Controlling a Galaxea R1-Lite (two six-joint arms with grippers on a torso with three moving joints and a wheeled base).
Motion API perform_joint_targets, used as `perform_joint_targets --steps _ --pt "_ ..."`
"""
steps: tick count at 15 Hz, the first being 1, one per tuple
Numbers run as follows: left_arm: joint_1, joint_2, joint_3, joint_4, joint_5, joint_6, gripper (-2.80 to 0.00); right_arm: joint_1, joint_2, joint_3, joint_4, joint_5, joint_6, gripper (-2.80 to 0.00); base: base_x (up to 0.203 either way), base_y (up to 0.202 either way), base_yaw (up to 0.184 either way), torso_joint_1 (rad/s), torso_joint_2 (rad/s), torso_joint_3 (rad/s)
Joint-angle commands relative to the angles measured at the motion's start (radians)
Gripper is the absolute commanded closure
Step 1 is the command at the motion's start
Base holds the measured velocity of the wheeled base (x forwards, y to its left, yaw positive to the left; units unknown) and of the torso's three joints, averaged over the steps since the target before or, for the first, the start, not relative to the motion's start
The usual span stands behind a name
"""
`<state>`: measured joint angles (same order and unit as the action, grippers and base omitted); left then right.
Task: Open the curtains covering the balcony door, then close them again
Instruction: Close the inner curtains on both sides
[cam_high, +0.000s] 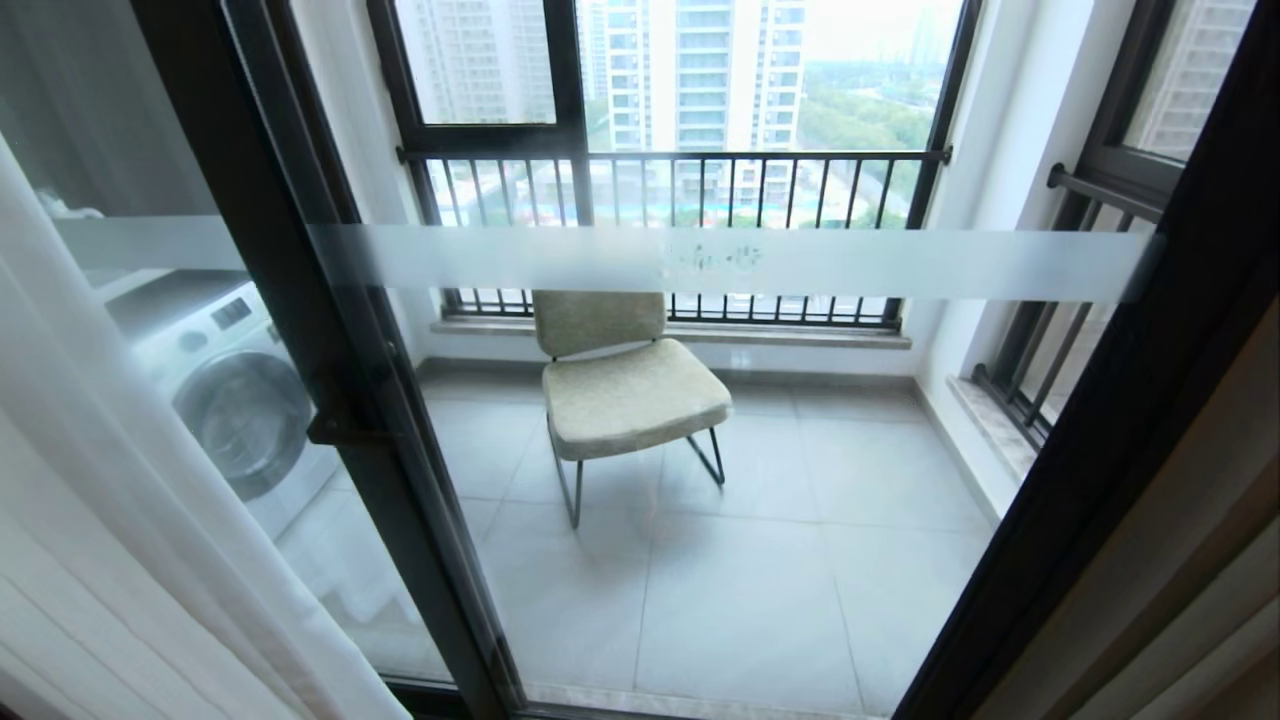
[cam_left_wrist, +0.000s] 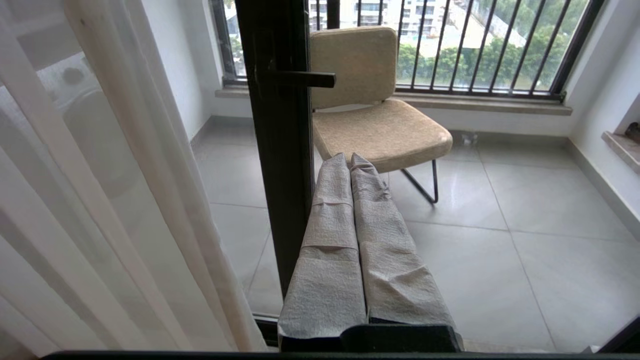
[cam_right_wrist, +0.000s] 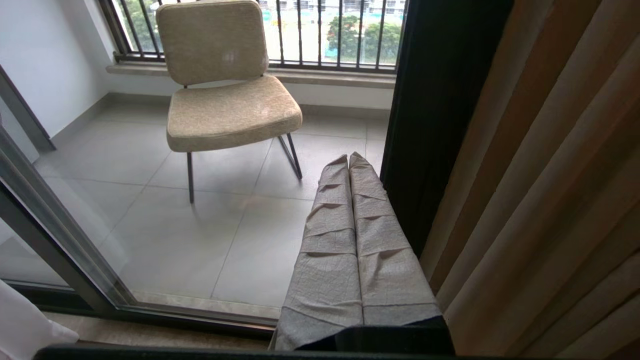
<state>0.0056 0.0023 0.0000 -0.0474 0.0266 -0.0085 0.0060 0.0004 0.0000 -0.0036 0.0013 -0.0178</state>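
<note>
Balcony floor of pale grey tiles is showing through the tall clear glass balcony door (cam_high: 700, 480) with its black metal frame, black lever handle (cam_left_wrist: 300, 79) and frosted white band. Thin white see-through sheer curtain (cam_high: 110, 520) is hanging gathered at the robot's left, overlapping the leftmost pane; thick beige-brown pleated drape (cam_right_wrist: 545, 200) is hanging bunched beside the right frame post. The glass between them is standing uncovered.

By appearance, the sheer is looking light, limp and likely to slip, so a pinch across several bunched folds along its inner edge should be holding best. The drape is looking heavier and stiffer, with firm vertical pleats; taking one leading pleat at mid-height should be dragging the rest along.

Left hand (cam_left_wrist: 350, 157), its fingers wrapped in grey textured cloth, is pointing at the door's centre post with fingers pressed together, holding nothing. Right hand (cam_right_wrist: 349, 159), likewise wrapped, is sitting near the drape, narrow and empty.

Beyond the glass, a beige upholstered chair (cam_high: 630, 390) and a white washing machine (cam_high: 225, 390) are standing.
</note>
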Motion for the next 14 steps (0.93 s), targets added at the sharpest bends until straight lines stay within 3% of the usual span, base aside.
perform_joint_targets --steps 1,9,14 --pt "0.001 -0.002 0.0 0.0 0.001 -0.001 0.0 0.0 0.0 0.0 -0.001 0.0 0.001 0.0 0.0 -0.193 0.001 -0.003 0.0 0.0" --pt "0.001 -0.002 0.0 0.0 0.001 -0.001 0.0 0.0 0.0 0.0 0.001 -0.001 0.009 0.0 0.0 -0.179 -0.014 0.004 0.0 0.002" --pt "0.001 -0.002 0.0 0.0 0.001 -0.001 0.0 0.0 0.0 0.0 0.001 -0.001 0.009 0.0 0.0 -0.013 0.0 0.0 0.0 0.0"
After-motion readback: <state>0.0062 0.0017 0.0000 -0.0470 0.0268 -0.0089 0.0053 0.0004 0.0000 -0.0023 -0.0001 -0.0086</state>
